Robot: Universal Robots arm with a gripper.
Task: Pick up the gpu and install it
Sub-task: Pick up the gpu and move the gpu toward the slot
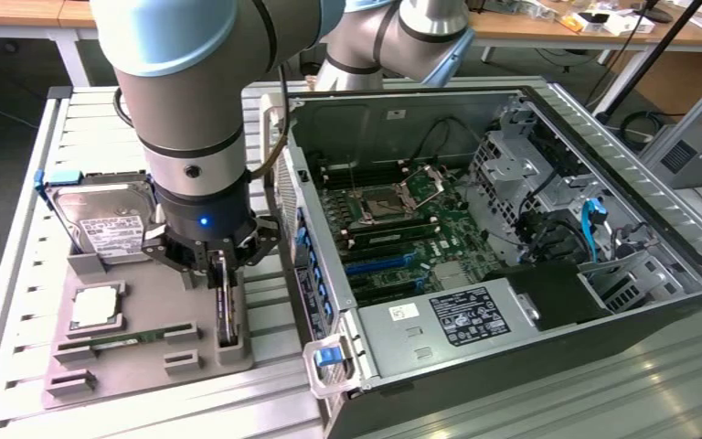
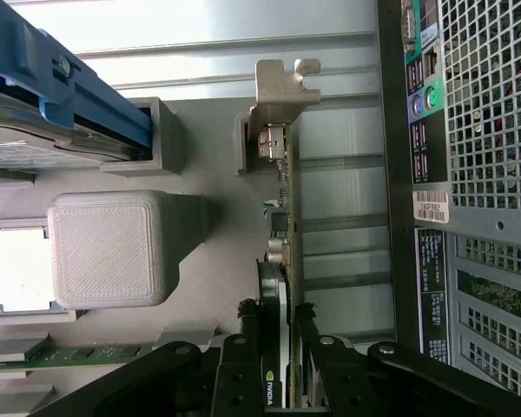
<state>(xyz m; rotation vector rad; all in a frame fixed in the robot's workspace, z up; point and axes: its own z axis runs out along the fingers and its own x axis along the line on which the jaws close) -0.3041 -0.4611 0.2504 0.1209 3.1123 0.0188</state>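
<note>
Clamps the black gripper [image 1: 220,267] [image 2: 278,314] on the flat black gpu [image 1: 226,318] [image 2: 283,217] with silver end bracket, standing edge-on in the grey moulded holder [image 1: 143,364] [image 2: 217,252] beside the open metal computer case [image 1: 326,137] [image 2: 486,104]. Not yet lifted; not yet installed.

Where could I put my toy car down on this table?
Bare table slats lie above the hard drive in the exterior view, and below the gray tray. Crowded: the tray itself, where the gripper hangs over the gpu, right beside the computer case.

Slatted table [image 1: 89,123] carries grey holder tray [image 1: 143,315] and open computer case [image 1: 364,119].
</note>
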